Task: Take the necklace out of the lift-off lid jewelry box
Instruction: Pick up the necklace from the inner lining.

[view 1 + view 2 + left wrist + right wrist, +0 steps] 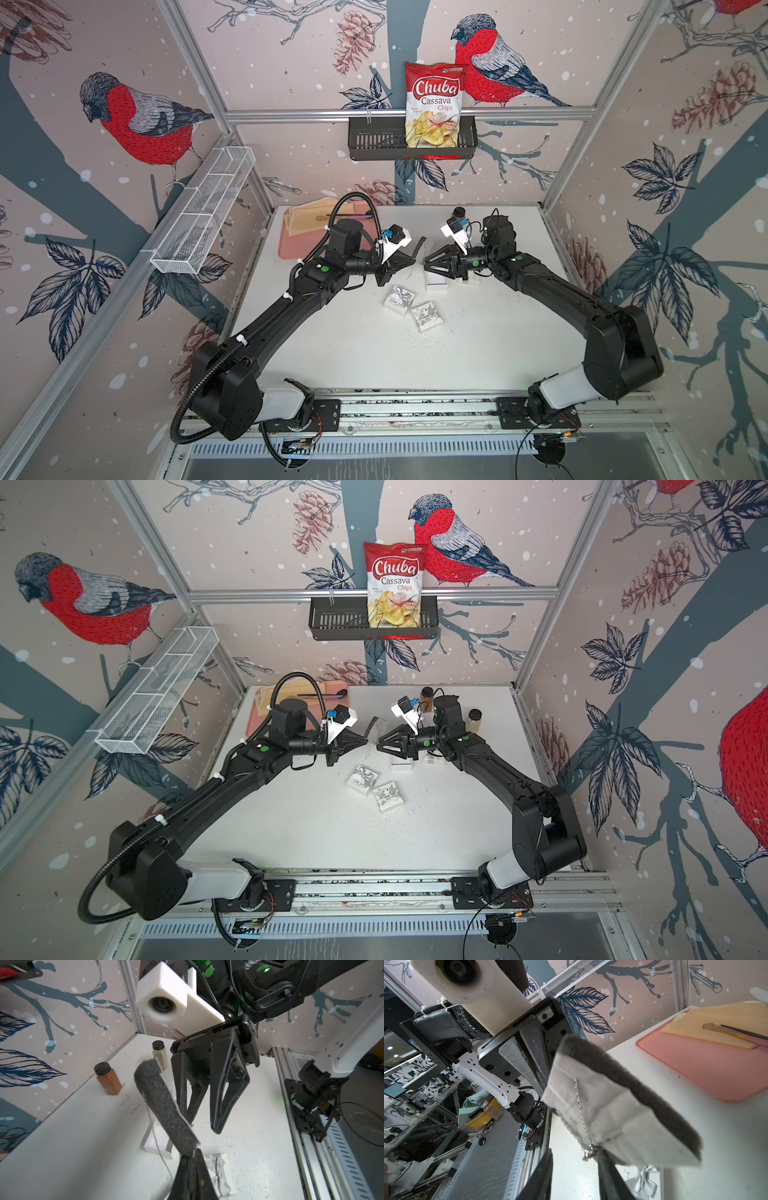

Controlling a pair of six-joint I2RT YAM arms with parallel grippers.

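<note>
My left gripper (193, 1154) is shut on the edge of a dark foam insert (164, 1105), held up above the table in both top views (417, 248) (372, 726). The thin silver necklace (154, 1132) is threaded through the insert and hangs down from it. In the right wrist view its chain (581, 1109) runs down the insert's pale backing (612, 1109) to a clasp against one finger (609, 1174). My right gripper (575, 1153) faces the left one (409, 261), jaws apart, nothing clamped. The open white jewelry box base (158, 1147) (436, 283) sits below.
Two white bow-topped boxes (399, 300) (426, 316) lie on the white table (374, 353). Two spice bottles (109, 1080) (160, 1054) stand at the back right. A pink tray (291, 249) with a yellow cloth is back left. A chips bag (434, 104) sits in a wall basket.
</note>
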